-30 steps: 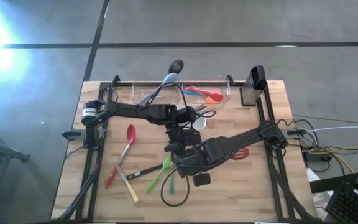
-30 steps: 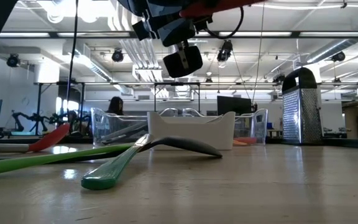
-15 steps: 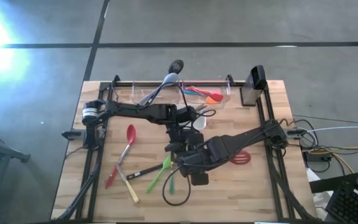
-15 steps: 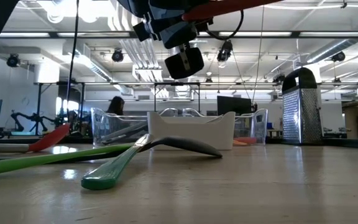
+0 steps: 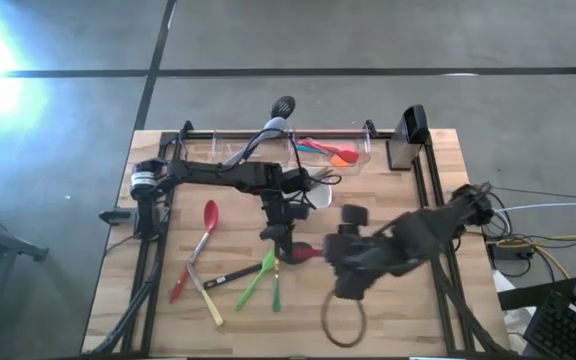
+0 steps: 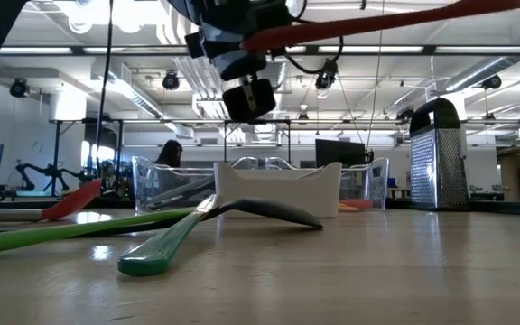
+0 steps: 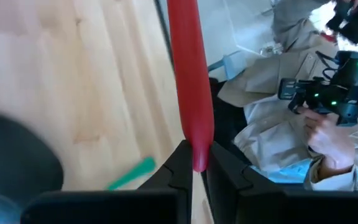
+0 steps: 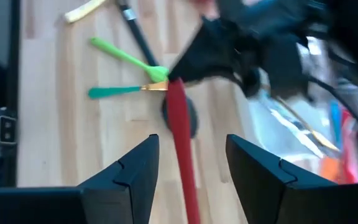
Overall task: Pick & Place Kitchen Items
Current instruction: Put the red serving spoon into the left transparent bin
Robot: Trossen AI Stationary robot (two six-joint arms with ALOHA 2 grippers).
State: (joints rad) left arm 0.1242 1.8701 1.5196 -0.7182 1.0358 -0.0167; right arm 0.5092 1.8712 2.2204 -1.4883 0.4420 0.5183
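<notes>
Handover step: left gripper (image 7: 194,163), mid-table above green utensils (image 5: 265,272), clamps red utensil handle (image 7: 188,81) held aloft. Right gripper (image 8: 188,163) just beside it, fingers wide around handle, empty. Next move likely: left arm carries utensil to clear bin (image 5: 230,150), steady transport needed.

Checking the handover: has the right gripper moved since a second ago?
Yes. The right gripper has let go of the red utensil and swung toward the right-hand frame rail.
</notes>
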